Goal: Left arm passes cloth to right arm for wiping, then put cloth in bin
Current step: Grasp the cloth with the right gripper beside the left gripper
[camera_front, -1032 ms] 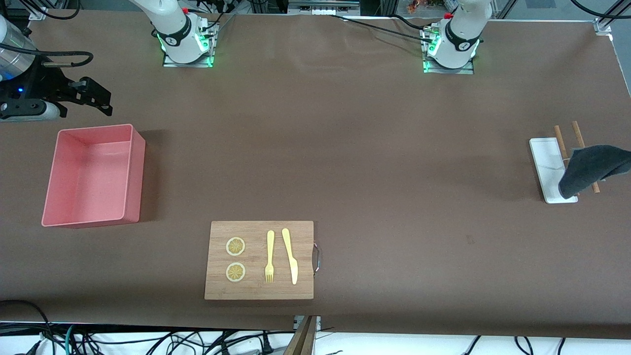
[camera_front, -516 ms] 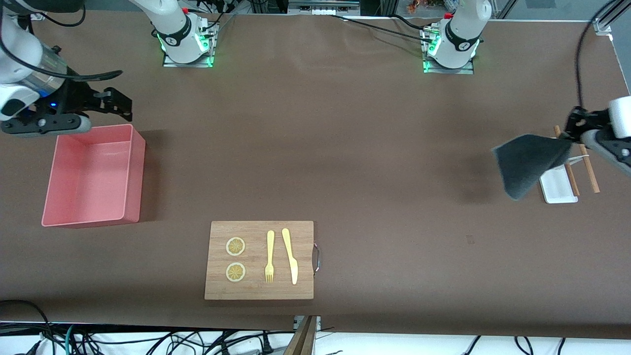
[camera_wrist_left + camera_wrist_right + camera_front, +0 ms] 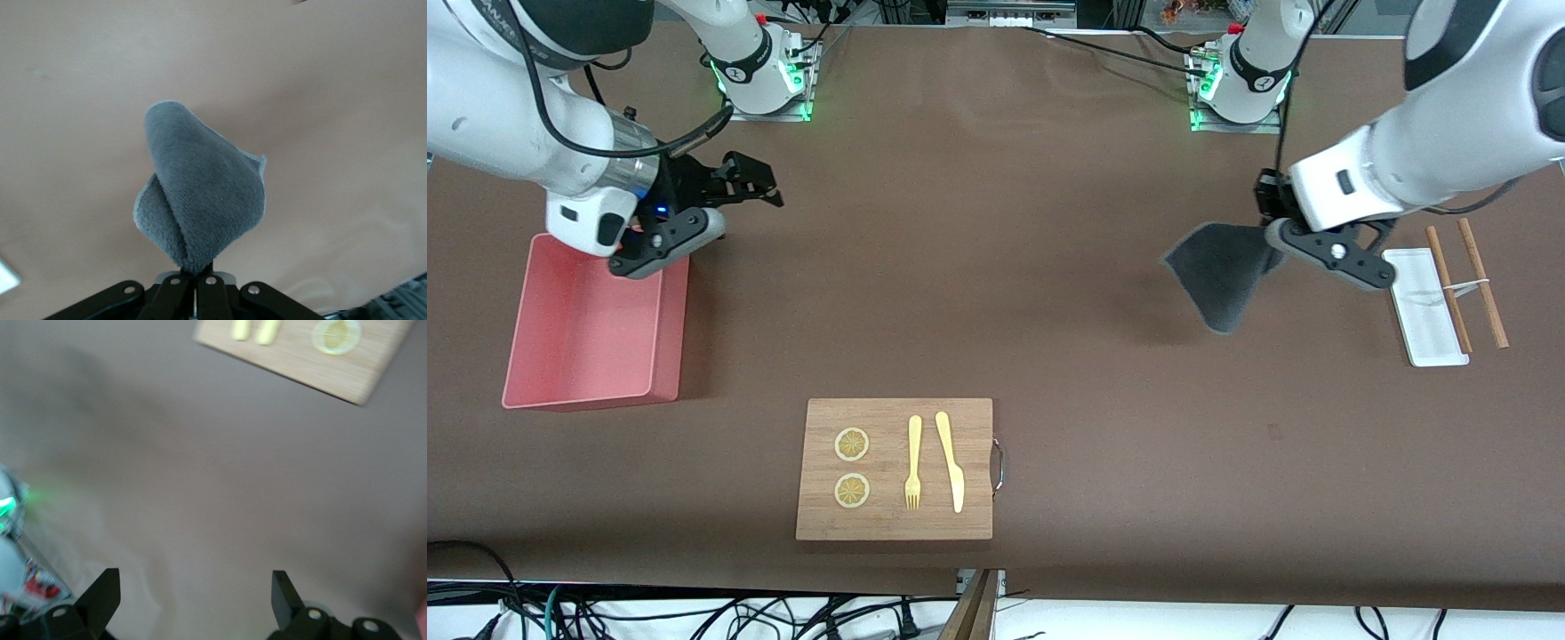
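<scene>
Cloth (image 3: 1221, 271) hangs from the left pincer (image 3: 1270, 238), pinched shut on one corner and held in the air over bare tabletop (image 3: 996, 293) toward the left arm's end, near a white tray (image 3: 1424, 307) and two sticks (image 3: 1465, 283). In the left wrist view it (image 3: 200, 207) droops as a soft grey fold, fuzzy on its face, edges curling inward; no pink underside shows. My reading is that the handover is in hand, with wiping and binning not yet done. The right pincer (image 3: 760, 182) is up over the tabletop beside the bin (image 3: 671, 329), fingers (image 3: 103, 593) spread wide and empty. The next move likely calls for both arms to meet over the middle, the right pincer closing on a free hanging edge before the left lets go. A board (image 3: 895, 468) with fork, knife and lemon slices lies nearest the front camera
</scene>
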{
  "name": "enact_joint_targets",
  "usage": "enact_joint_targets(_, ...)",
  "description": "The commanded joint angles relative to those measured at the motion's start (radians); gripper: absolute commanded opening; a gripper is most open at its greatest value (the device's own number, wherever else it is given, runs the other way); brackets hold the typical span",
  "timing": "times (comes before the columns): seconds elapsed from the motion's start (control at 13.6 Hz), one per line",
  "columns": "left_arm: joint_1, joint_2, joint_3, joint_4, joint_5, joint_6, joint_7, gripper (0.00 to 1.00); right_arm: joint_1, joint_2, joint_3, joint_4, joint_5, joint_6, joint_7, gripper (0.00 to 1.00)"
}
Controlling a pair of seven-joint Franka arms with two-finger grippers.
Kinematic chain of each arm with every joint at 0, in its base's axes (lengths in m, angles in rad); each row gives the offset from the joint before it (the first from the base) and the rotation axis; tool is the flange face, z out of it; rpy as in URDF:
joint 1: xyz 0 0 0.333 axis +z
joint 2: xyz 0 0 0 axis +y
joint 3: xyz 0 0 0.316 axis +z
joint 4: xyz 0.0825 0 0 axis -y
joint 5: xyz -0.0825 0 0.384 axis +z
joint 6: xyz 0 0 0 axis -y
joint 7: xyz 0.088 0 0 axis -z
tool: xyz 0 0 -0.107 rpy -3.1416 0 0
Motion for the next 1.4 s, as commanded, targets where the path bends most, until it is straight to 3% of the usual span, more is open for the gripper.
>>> enact_joint_targets(0.0,-0.044,0.024,-0.018,0.031,-0.029,0.03,-0.123,0.0,-0.001,0.08,-0.005,0.02,0.14,0.059,-0.321,1.0)
enact_joint_targets(0.37,-0.213,0.062,-0.018,0.029,-0.162,0.248,-0.336,0.0,0.002,0.155,-0.005,-0.038,0.366,0.181,-0.697,1.0)
enact_joint_targets(0.59,-0.287,0.108,-0.018,0.029,-0.306,0.392,-0.369,0.0,0.028,0.155,-0.003,-0.136,0.487,0.362,-0.958,1.0)
enact_joint_targets(0.81,-0.324,0.133,-0.019,0.026,-0.403,0.536,-0.376,0.0,0.036,0.213,-0.003,-0.149,0.647,0.37,-1.127,1.0)
enact_joint_targets(1.11,-0.353,0.184,-0.019,0.028,-0.512,0.717,-0.376,0.0,0.164,0.261,-0.005,-0.149,0.767,0.5,-1.206,1.0)
enact_joint_targets(1.33,-0.367,0.188,-0.019,0.028,-0.514,0.734,-0.376,0.0,0.194,0.247,-0.003,-0.164,0.801,0.516,-1.198,1.0)
